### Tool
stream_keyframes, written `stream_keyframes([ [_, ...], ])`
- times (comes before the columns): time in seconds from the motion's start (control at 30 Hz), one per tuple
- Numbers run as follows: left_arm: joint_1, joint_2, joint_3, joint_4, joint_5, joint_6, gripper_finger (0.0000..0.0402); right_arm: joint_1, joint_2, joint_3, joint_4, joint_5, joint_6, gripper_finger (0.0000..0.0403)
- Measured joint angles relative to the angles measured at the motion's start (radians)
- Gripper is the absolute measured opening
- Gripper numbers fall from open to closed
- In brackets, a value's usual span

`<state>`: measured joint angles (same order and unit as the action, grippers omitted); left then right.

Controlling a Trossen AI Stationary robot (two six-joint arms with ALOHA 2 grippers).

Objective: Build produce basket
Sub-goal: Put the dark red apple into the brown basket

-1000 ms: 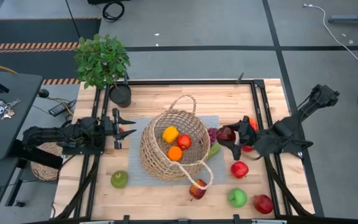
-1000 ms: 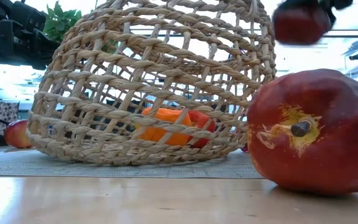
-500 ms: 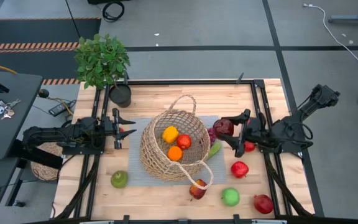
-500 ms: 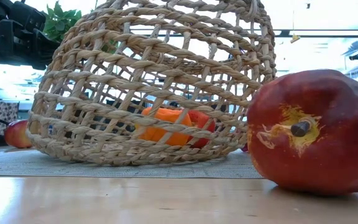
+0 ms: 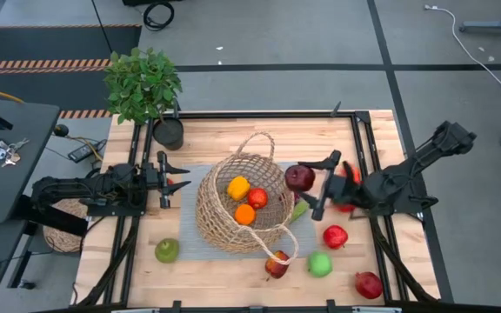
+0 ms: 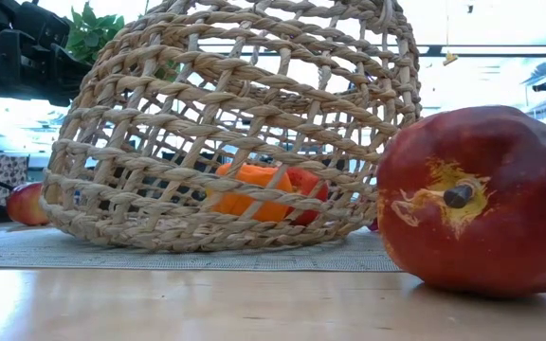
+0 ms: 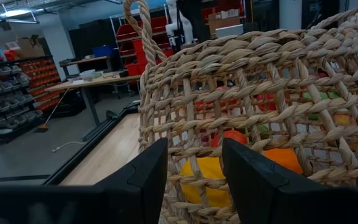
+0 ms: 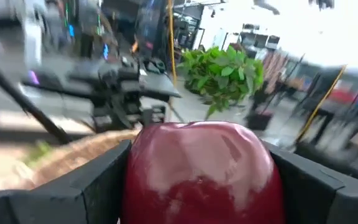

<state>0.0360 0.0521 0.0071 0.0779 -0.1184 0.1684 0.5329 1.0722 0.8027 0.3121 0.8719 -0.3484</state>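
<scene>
The woven basket (image 5: 242, 209) sits on a grey mat (image 5: 190, 248) at mid-table. It holds a yellow pepper (image 5: 238, 187), a red apple (image 5: 257, 198) and an orange (image 5: 245, 214). My right gripper (image 5: 310, 184) is by the basket's right rim, shut on a dark red apple (image 5: 300, 177), which also fills the right wrist view (image 8: 201, 168). My left gripper (image 5: 179, 176) waits left of the basket, its fingers apart with nothing between them. A green pear (image 5: 300, 209) lies against the basket's right side. My right gripper pinches the dark red apple by two opposite sides (image 8: 135, 177) between its two fingers (image 8: 92, 186). The fingers come in level from the table's right side. The apple is lifted clear, up by the basket's right rim.
Loose produce lies near right: a red apple (image 5: 335, 236), a green apple (image 5: 320, 263), a red-yellow apple (image 5: 277, 265) and a pomegranate (image 5: 368, 284). Another green apple (image 5: 167, 250) lies near left. A potted plant (image 5: 143, 83) stands at the far left corner.
My right gripper has risen and gone toward the basket with the dark red apple, rolling its wrist, and has left the top of the low view. The green apple at the near right has rolled a little toward the basket.
</scene>
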Motion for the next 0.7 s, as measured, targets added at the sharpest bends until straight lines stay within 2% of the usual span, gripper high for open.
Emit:
stream_keyframes([
  [0.2, 0.000, 0.000, 0.000, 0.000, 0.000, 0.000, 0.0160, -0.007, 0.104, 0.033, 0.021, 0.001, -0.481, 0.0333],
  [0.37, 0.000, 0.000, 0.000, 0.000, 0.000, 0.000, 0.0160, -0.006, 0.173, 0.034, 0.140, 0.003, -0.855, 0.0333],
  [0.53, 0.000, 0.000, 0.000, 0.000, 0.000, 0.000, 0.0160, -0.006, 0.212, 0.034, 0.257, 0.009, -1.082, 0.0333],
  [0.7, 0.000, 0.000, 0.000, 0.000, 0.000, 0.000, 0.0160, -0.007, 0.220, 0.034, 0.281, 0.015, -1.206, 0.0334],
])
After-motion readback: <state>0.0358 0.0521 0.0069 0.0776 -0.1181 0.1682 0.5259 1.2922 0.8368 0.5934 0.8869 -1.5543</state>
